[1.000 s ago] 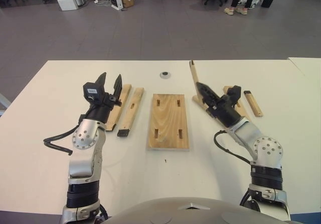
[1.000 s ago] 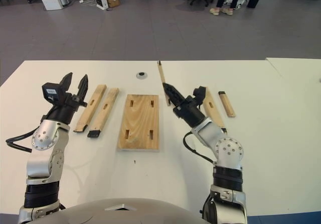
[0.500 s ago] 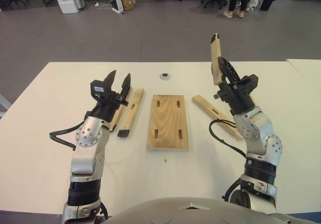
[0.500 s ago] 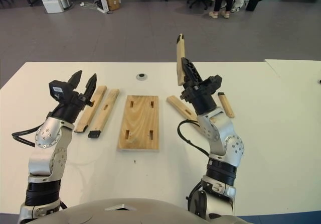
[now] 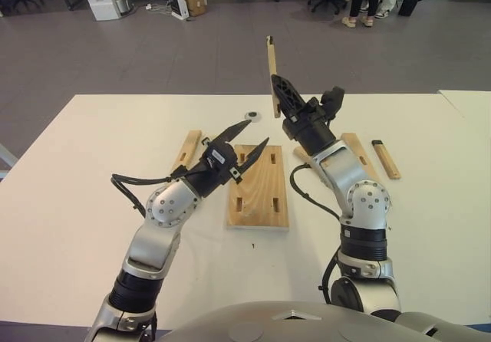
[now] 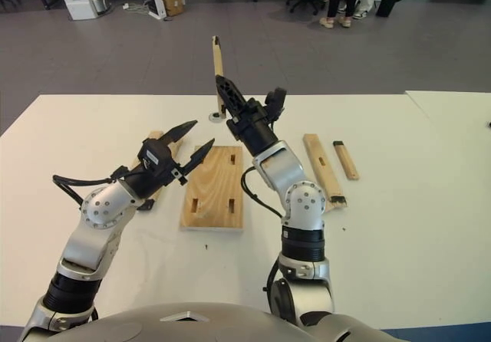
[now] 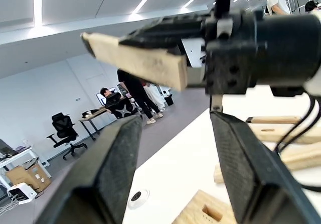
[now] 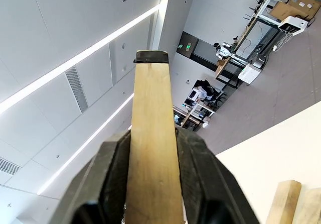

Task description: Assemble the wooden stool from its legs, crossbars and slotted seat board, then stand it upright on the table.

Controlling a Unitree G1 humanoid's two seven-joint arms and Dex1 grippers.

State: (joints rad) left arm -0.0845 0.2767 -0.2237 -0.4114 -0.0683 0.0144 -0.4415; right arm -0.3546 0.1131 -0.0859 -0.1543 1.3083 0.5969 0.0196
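Left eye view | right hand (image 5: 281, 90) raised, pinching leg (image 5: 271, 57) upright | left hand (image 5: 249, 135) spread

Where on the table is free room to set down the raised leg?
Free: the table strip nearer than the seat board, and the far left beyond the wooden piece. Crowded: at the board, under the open left tool, and to its right, where a long piece and a short bar lie. The right tool holds the leg.
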